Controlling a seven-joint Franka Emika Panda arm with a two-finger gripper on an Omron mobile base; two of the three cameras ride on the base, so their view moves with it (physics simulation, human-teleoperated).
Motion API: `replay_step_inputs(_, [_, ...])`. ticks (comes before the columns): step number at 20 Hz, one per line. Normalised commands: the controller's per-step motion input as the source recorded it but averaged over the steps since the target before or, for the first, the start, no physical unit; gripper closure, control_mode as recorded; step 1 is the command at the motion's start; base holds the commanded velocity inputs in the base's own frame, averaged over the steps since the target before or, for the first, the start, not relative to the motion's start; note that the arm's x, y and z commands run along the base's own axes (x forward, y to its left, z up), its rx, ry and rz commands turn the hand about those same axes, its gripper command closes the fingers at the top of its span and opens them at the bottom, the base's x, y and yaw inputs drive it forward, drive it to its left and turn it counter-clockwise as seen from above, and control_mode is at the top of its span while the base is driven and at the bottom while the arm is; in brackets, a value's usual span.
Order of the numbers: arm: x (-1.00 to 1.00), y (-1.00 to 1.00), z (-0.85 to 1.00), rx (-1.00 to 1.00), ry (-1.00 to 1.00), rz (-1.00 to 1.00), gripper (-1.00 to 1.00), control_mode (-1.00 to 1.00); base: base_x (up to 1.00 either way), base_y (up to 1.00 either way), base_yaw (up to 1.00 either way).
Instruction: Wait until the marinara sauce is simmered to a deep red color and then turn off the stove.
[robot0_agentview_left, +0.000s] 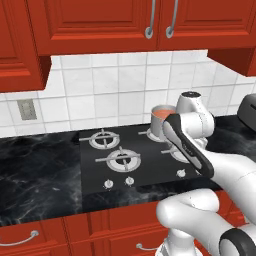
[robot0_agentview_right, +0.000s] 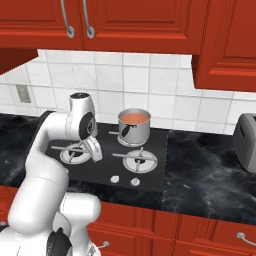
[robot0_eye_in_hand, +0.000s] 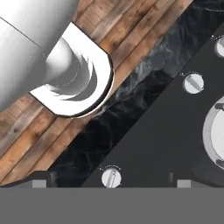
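The marinara sauce (robot0_agentview_right: 135, 117) is an orange-red disc inside a small steel saucepan (robot0_agentview_right: 134, 129) with a dark handle, on the back right burner of the black stove (robot0_agentview_right: 150, 165). In the left base view the sauce (robot0_agentview_left: 162, 114) shows just behind my forearm. My gripper (robot0_agentview_right: 95, 154) hangs over the front of the cooktop, just right of the middle, pointing down. In the hand view the gripper (robot0_eye_in_hand: 111, 183) is open, its tips wide apart and empty. A silver knob (robot0_eye_in_hand: 111, 177) lies between them below, and another knob (robot0_eye_in_hand: 193, 82) sits further along the front row.
Black marbled countertop (robot0_agentview_left: 40, 160) flanks the stove on both sides. A grey toaster (robot0_agentview_right: 245, 142) stands at the right. Red wall cabinets (robot0_agentview_left: 100, 25) hang above and white tile covers the back wall. Wood floor (robot0_eye_in_hand: 131, 26) shows beyond the counter edge.
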Motion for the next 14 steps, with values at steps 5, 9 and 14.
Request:
replay_step_inputs(5, [0.13,-0.18,-0.42,0.00,0.10,0.00,-1.00,-1.00,0.00,0.00,0.00])
replay_step_inputs(9, [0.13,-0.37,-0.37,0.00,0.07,0.00,-1.00,-1.00,0.00,0.00,0.00])
replay_step_inputs(14, [0.16,-0.37,-0.42,0.00,0.08,0.00,-1.00,-1.00,0.00,0.00,0.00])
